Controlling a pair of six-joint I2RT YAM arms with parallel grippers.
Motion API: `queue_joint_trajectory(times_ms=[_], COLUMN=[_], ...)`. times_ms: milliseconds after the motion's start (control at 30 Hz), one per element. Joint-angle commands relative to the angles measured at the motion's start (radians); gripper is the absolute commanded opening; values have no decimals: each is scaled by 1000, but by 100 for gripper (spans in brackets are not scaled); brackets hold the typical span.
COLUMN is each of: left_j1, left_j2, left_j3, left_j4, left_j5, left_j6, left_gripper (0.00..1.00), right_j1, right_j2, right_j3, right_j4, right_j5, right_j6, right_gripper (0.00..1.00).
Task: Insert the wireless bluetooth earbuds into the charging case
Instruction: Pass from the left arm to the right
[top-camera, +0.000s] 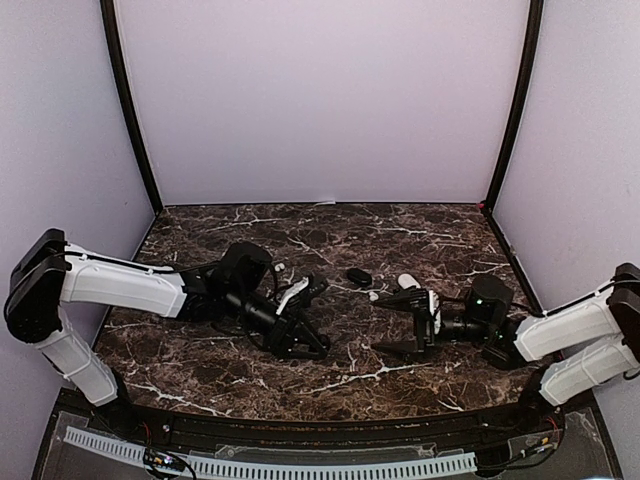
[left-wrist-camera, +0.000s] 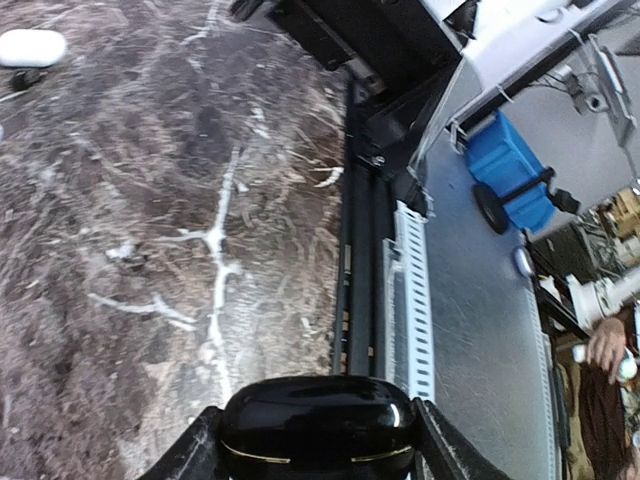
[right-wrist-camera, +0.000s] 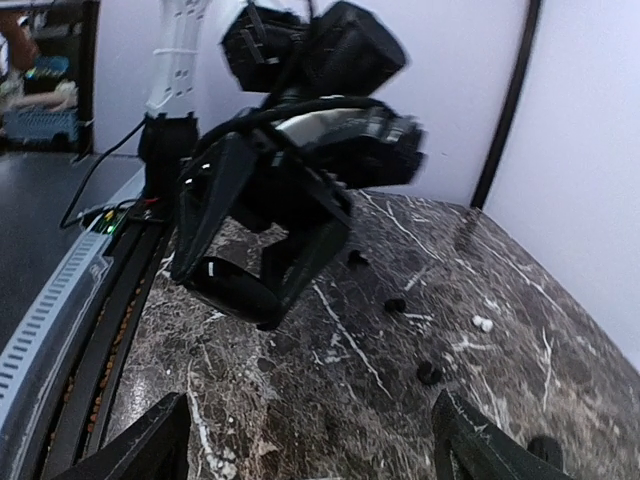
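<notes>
My left gripper (top-camera: 305, 325) is shut on a glossy black oval charging case (left-wrist-camera: 318, 425), closed, with a gold seam, held well above the marble. The case also shows in the right wrist view (right-wrist-camera: 230, 285). My right gripper (top-camera: 392, 322) is open and empty, facing the left gripper. Its fingers (right-wrist-camera: 135, 440) stand wide apart over the marble. Three tiny black earbuds (right-wrist-camera: 395, 305) lie on the table behind the left gripper, with a tiny white earbud (right-wrist-camera: 483, 323) further right. A white case (left-wrist-camera: 30, 47) lies on the table with a dark bud (left-wrist-camera: 25, 78) beside it.
A dark oval object (top-camera: 358, 275) lies mid-table between the two arms. A white case (top-camera: 408, 282) lies just behind my right gripper. A small white bud (top-camera: 281, 267) lies near my left wrist. The table's front rail (left-wrist-camera: 360, 250) runs close to the held case.
</notes>
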Motion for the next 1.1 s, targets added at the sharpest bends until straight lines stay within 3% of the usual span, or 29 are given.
queue_joint_trajectory(times_ms=[0, 300, 533, 733, 900, 1067], left_j1=[-2, -2, -2, -2, -2, -3], left_j2=[14, 66, 82, 95, 105, 104], left_j3=[48, 108, 124, 138, 143, 141], left_j4=[-13, -96, -110, -122, -128, -134], left_j5=[170, 212, 230, 240, 245, 246], left_j6=[79, 110, 108, 104, 106, 111], left_gripper=[60, 60, 60, 60, 61, 62], right_j1=[120, 199, 233, 256, 261, 261], right_j2=[53, 160, 208, 245, 273, 290], right_j3=[92, 237, 291, 360, 398, 443], right_j4=[-134, -259, -278, -423, -446, -519], right_j5=[-1, -15, -7, -33, -53, -78], right_j6=[-397, -594, -622, -690, -692, -708], right_gripper=[83, 75, 68, 60, 56, 43])
